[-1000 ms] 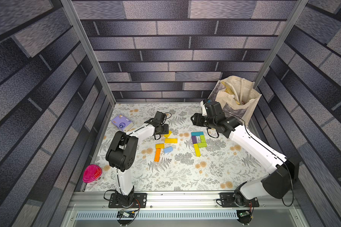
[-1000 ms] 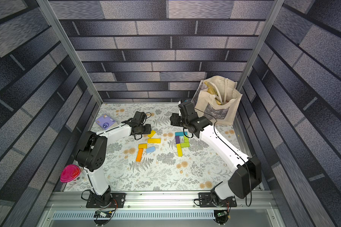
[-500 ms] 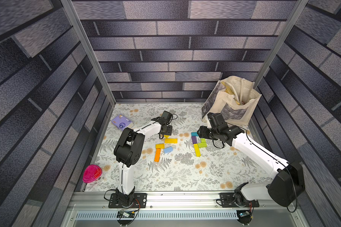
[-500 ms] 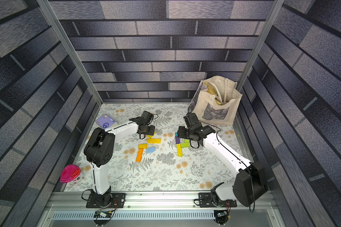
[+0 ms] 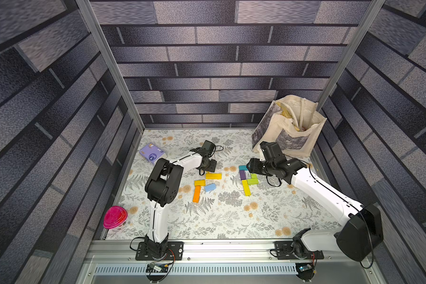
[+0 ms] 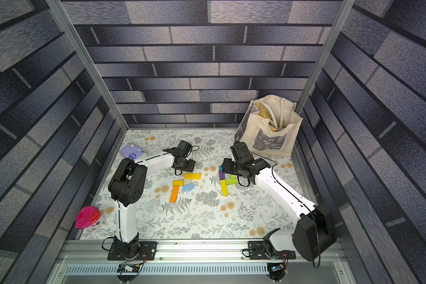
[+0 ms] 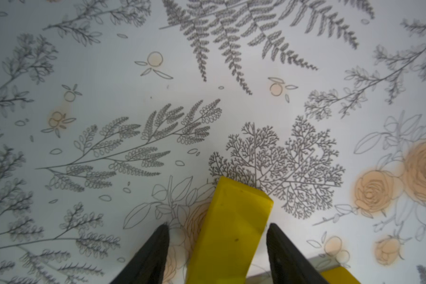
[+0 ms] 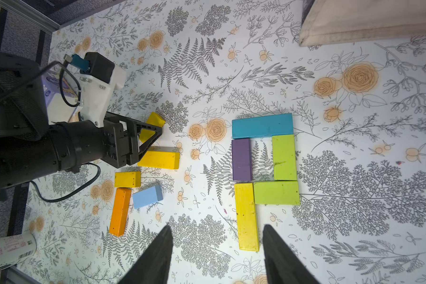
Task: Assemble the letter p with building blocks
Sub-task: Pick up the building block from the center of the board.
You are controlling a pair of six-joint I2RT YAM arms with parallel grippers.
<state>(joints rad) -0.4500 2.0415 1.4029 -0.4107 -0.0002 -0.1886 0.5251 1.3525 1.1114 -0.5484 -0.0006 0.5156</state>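
**P looks done; main risk is knocking it apart**

Risks: the blocks are only butted together, nothing locks them. The right gripper (image 8: 217, 226) hovers above the letter, jaws wide and empty. A drop or sideways sweep would prob. shove the yellow stem block (image 8: 246, 216), whose foot shows btw its fingers in the wrist view. Its cable loop (image 5: 272, 183) hangs just beside the lower lime block (image 8: 276, 193) and could drag it.

The left gripper (image 7: 218, 225) straddles a short yellow block (image 7: 231, 246), w/ one finger at its side and a gap at the other. Can't tell if it's clamped. If loose, it may slip onto the long yellow spare (image 8: 160, 157) just beside the fingertips.

Orientation: the P lies flat under the right gripper. Long axis = purple block (image 8: 241, 158) + stem, end to end. Seen from that gripper, the teal block (image 8: 262, 125) caps the far end, and the upright lime block (image 8: 284, 157) closes the bowl. The left gripper's block is tilted, long axis along the fingers, poking past the tips.
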